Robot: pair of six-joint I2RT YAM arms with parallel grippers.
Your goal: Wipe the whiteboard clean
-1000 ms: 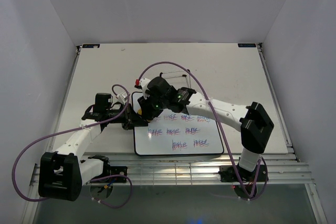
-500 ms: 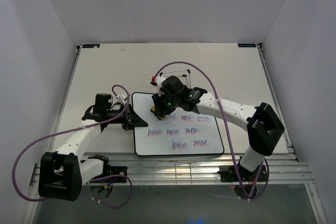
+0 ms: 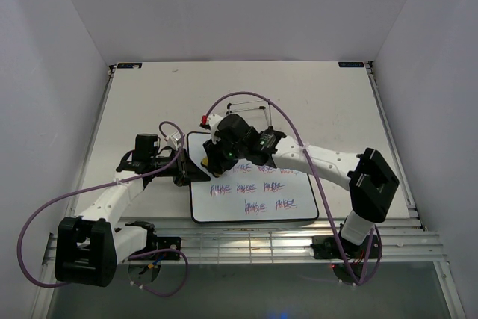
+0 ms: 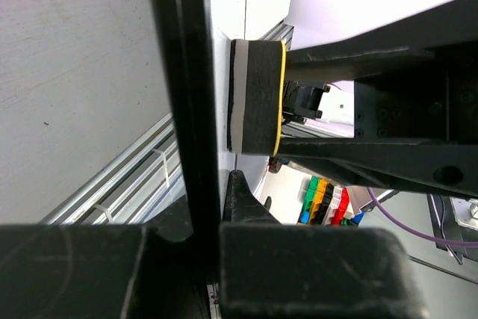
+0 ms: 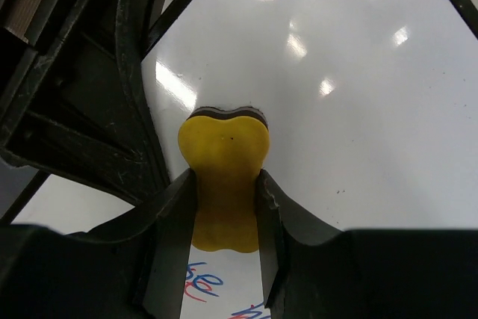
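Note:
The whiteboard [image 3: 299, 192] stands tilted on the table with rows of red-blue scribbles [image 3: 258, 187] on its middle and lower part. Its top left area is bare white. My right gripper [image 3: 214, 158] is shut on the yellow bone-shaped eraser [image 3: 205, 160] and presses it on the board's upper left corner. In the right wrist view the eraser [image 5: 224, 177] sits between the fingers [image 5: 173, 222], flat on the board [image 5: 351, 87], with scribbles just below it. My left gripper [image 3: 187, 171] is shut on the board's left frame [image 4: 183, 95].
The board's thin black wire stand [image 3: 250, 99] sticks out behind it on the table [image 3: 149, 102]. A metal rail [image 3: 246, 233] runs along the near edge. The two grippers are close together at the board's left side.
My right gripper with the eraser moved a little right on the board, then came back left to the upper left corner. The left gripper and the board have not moved.

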